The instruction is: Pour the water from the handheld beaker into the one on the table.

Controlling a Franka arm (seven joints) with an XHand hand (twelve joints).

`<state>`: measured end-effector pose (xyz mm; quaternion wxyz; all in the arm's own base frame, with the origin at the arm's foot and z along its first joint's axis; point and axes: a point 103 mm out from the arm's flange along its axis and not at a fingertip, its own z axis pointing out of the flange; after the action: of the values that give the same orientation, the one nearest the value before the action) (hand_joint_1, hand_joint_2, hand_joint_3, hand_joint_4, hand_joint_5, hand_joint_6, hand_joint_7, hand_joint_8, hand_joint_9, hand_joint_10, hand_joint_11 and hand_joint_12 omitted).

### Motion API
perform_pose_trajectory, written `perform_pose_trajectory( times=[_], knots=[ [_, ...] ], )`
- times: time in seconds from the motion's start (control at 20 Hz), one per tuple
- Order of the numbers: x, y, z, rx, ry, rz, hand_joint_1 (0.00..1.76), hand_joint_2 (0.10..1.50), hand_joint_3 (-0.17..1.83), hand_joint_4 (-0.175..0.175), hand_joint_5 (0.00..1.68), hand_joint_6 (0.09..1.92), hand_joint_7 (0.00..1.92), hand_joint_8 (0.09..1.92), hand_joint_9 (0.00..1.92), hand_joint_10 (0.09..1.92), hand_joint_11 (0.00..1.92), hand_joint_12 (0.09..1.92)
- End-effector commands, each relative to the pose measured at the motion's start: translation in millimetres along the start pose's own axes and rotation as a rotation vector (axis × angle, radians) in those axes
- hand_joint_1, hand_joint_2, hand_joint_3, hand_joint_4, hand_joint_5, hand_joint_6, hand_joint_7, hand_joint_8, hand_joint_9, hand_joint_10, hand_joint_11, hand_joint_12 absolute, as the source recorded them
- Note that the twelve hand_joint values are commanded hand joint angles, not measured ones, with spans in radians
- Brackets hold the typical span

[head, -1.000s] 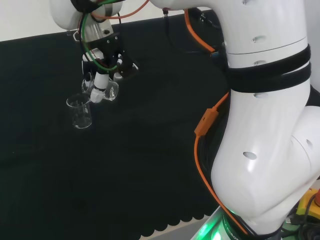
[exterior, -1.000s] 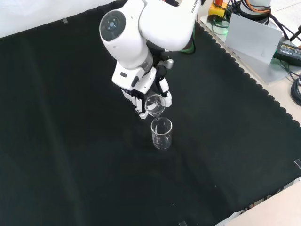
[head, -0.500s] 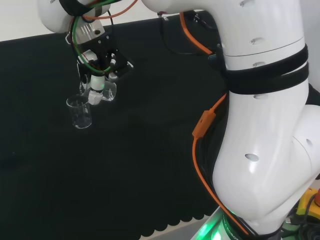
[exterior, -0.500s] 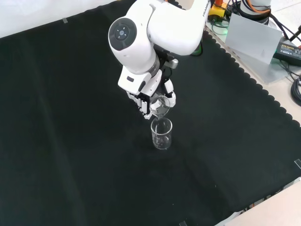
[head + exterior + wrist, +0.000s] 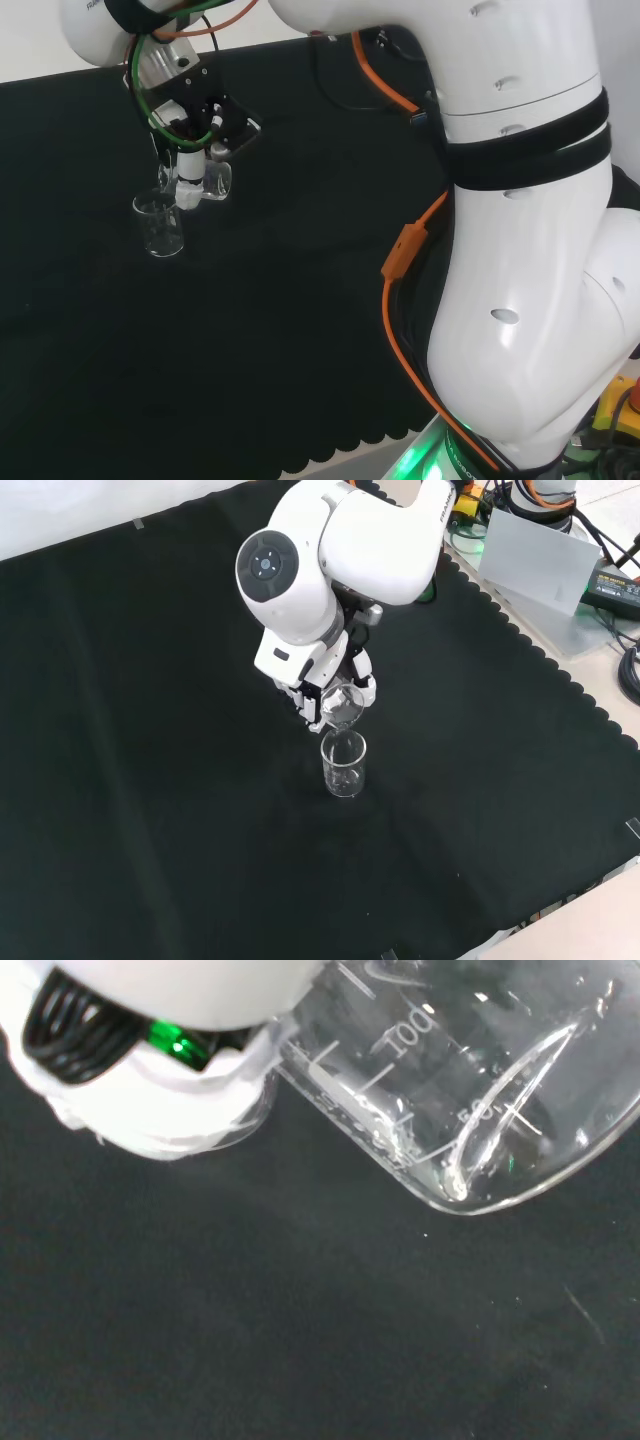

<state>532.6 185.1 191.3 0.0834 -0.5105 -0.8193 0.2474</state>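
My hand (image 5: pixel 190 160) (image 5: pixel 318 685) is shut on a clear glass beaker (image 5: pixel 214 181) (image 5: pixel 340 705) and holds it tilted. That beaker's mouth hangs right over a second clear beaker (image 5: pixel 160 225) (image 5: pixel 343 763), which stands upright on the black cloth. In the wrist view the held beaker (image 5: pixel 470 1090) is close, lying steeply tipped, with its printed scale and closed base visible and a blurred white finger (image 5: pixel 160 1090) beside it. I cannot tell from these views how much water is in either beaker.
Black cloth (image 5: pixel 150 780) covers the bench around the beakers. The arm's own white links (image 5: pixel 520 230) stand at the right of the head view. A grey box and cables (image 5: pixel 545 555) lie off the cloth at the front view's upper right.
The hand has moved with its beaker toward the standing beaker and tipped it further, so its mouth now hangs over the standing beaker's rim. The standing beaker has not moved.
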Motion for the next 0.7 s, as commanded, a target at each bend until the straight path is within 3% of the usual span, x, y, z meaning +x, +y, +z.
perform_pose_trajectory(
  times=[0.05,0.7],
  knots=[
    [3.0,-1.2,-1.2,0.022,-0.038,0.009,1.17,0.69,0.51,0.071,1.43,0.32,1.84,0.09,1.67,0.09,1.32,0.82],
    [12.2,0.6,-11.6,0.089,-0.1,0.056,1.18,0.69,0.51,0.067,1.43,0.33,1.84,0.09,1.68,0.09,1.32,0.81]
  ],
)
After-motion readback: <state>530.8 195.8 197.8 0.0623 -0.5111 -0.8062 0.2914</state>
